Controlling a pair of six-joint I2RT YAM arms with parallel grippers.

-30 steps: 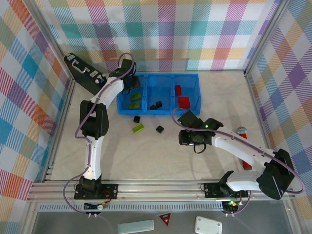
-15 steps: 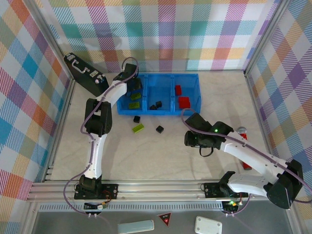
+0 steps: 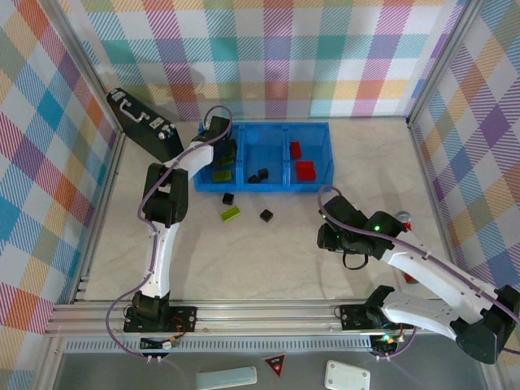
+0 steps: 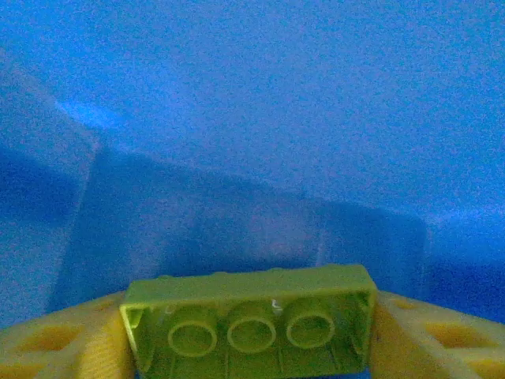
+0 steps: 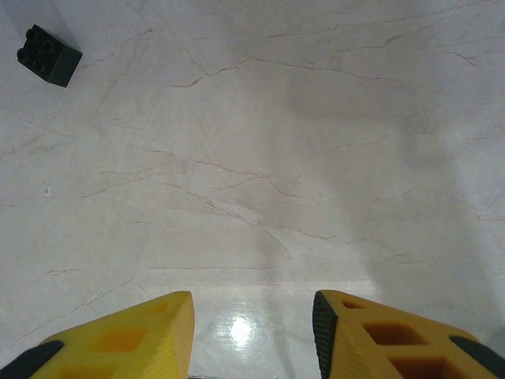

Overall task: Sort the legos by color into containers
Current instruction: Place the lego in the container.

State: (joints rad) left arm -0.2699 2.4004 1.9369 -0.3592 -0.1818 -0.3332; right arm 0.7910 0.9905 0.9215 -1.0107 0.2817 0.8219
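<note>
Right jaws have retreated, wide apart over marbled table point(image 5: 316, 158); left jaws release hollow lime brick point(image 4: 251, 330).

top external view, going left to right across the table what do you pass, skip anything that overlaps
black briefcase → lime-green lego on the table → loose black lego to its right → large red lego

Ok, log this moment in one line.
left gripper releasing green lego at blue tray | right gripper open above table | black lego loose on table
</note>
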